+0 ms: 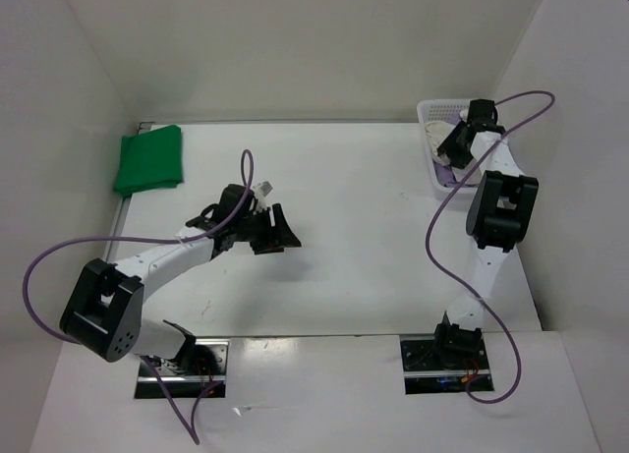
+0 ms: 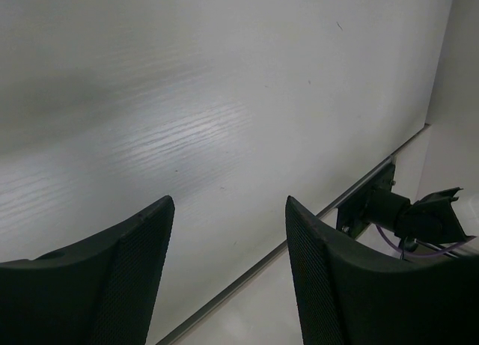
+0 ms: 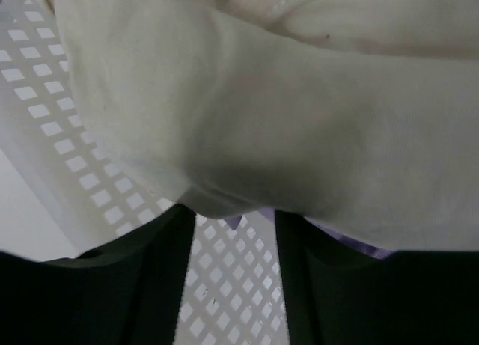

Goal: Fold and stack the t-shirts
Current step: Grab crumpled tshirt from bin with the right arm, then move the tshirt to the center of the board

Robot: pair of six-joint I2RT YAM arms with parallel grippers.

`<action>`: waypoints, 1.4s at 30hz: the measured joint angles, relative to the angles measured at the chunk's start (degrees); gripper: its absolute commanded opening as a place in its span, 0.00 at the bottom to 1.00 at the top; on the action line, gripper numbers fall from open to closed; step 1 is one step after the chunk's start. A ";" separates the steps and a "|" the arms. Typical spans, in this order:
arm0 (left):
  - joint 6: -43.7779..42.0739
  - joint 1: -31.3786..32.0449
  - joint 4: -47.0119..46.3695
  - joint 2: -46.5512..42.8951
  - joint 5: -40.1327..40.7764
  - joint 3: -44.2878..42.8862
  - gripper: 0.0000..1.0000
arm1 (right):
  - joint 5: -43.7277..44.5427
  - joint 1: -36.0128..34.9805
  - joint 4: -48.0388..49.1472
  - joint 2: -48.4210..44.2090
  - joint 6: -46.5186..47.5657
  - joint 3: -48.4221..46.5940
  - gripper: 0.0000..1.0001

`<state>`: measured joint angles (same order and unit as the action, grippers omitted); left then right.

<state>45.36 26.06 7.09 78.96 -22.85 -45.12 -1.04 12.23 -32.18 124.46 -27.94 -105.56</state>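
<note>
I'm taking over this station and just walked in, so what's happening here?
The right arm's fingers are open inside the white perforated plastic basket, close against a cream cloth t-shirt with lavender cloth peeking beneath. The left arm's fingers hover open and empty above the white table. A bright green t-shirt lies folded at its far left.

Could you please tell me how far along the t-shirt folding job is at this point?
Done: the green t-shirt lies folded at the far left of the table. In hand: the right claw, open, is down in the basket at the white t-shirt. Left: that shirt and the lavender t-shirt under it need folding and stacking; the left claw hangs open, empty.
</note>
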 measured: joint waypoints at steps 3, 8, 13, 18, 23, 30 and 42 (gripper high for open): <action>0.04 0.00 0.13 0.00 0.00 0.13 0.69 | -0.50 0.00 -0.74 1.51 0.33 -1.73 0.30; 0.13 0.02 0.20 0.02 0.00 0.13 0.69 | -0.76 0.00 -0.63 1.57 0.59 -3.56 0.07; 0.35 0.00 0.15 0.26 0.02 0.13 0.69 | -0.68 0.00 -0.31 0.33 0.55 -2.58 0.00; 0.96 0.02 0.22 1.20 0.04 -0.11 0.69 | -0.70 0.00 0.50 -5.20 0.46 1.42 0.00; 1.16 -0.24 0.57 1.66 0.02 -2.62 0.69 | -2.19 0.02 0.76 -16.22 0.15 4.70 0.00; 1.33 -6.16 0.59 1.70 -2.40 -8.52 0.69 | -15.34 -0.70 1.36 -36.46 -3.15 4.52 0.00; 2.67 -26.36 0.63 1.51 -5.46 -11.26 0.69 | -43.80 -18.78 17.05 -45.46 -19.54 -9.35 0.00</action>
<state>48.03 -0.30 7.73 80.47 -28.32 -56.38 -44.84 -6.55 -15.14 79.00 -47.48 -114.91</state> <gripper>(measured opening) 0.687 0.026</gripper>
